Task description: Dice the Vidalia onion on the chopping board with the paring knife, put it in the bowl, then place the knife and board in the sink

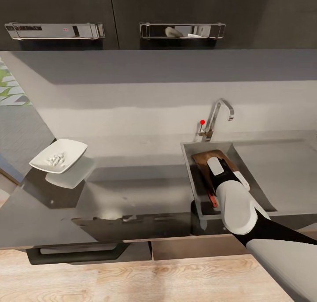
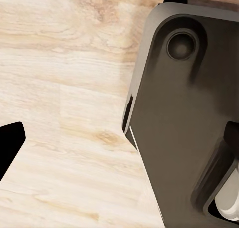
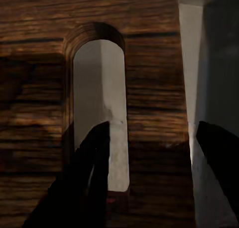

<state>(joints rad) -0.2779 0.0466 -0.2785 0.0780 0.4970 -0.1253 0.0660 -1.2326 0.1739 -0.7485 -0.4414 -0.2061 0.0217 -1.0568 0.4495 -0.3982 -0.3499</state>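
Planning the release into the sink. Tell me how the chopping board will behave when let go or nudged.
The chopping board looks like a rigid wooden slab, so it likely won't flex. It appears to lean tilted inside the sink, so it may slide or drop flat. The right end effector straddles the strip beside the slot; the smooth wood could slip.

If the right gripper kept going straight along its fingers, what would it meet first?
Most likely the chopping board: the right gripper points at its wooden face, one finger over the handle slot, the other past the board's edge. Depth is unclear.
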